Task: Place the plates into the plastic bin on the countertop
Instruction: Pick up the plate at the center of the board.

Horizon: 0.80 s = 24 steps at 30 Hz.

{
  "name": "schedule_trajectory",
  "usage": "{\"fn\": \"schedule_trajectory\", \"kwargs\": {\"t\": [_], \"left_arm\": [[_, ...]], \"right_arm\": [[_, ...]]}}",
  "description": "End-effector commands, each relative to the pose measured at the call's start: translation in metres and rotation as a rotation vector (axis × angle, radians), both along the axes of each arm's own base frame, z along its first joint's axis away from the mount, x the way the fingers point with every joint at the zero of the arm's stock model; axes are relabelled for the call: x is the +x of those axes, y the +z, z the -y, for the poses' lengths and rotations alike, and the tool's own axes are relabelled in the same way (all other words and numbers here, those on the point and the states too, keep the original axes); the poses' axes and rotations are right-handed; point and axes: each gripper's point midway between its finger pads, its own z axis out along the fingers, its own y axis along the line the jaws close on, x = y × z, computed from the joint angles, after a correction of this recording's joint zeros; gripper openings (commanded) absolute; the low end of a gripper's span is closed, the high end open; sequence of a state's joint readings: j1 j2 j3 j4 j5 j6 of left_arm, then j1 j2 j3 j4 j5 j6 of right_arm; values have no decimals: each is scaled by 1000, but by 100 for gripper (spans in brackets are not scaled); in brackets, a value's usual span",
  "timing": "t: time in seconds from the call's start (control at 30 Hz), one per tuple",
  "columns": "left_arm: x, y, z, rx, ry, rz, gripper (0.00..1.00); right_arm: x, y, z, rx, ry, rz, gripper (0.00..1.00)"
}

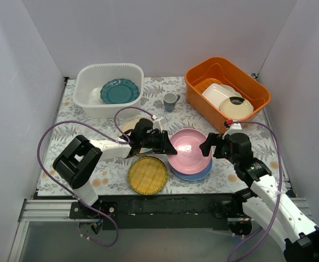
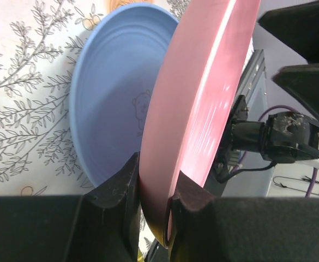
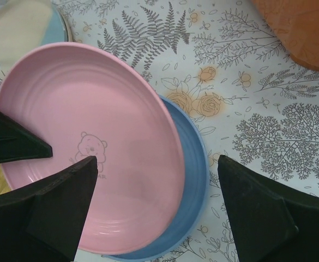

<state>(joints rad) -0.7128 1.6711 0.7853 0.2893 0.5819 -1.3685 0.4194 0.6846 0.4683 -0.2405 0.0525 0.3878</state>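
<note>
Left wrist view: left pincer [image 2: 154, 204] clamped on pink plate [image 2: 203, 109] by the rim — thin hold
right pincer [image 3: 156, 164]: spread wide, nothing held
risk: plate could be dropped mid-carry

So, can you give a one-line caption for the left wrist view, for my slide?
Left gripper clamps the rim of the pink plate, tilted above the light blue plate.

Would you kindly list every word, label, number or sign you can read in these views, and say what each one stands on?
No text in any view is legible.
pink plate: a small bear emblem with faint marks beneath it, too small to read.
light blue plate: a faint bear outline, no readable words.
</note>
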Motion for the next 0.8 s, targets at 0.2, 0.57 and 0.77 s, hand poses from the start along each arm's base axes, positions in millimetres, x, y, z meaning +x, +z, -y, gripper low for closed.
{"fn": "schedule_trajectory", "kwargs": {"t": [0.2,0.57,0.77], "left_arm": [[36,38,3,51,87,140,0],[95,79,-16,44,223,211,0],[134,105,-46,18,305,223,0]], "right_arm": [[-3,30,-4,57,31,126,98],[-6,29,-5,50,55,124,98],[-10,23,-13,82,85,105,98]]}}
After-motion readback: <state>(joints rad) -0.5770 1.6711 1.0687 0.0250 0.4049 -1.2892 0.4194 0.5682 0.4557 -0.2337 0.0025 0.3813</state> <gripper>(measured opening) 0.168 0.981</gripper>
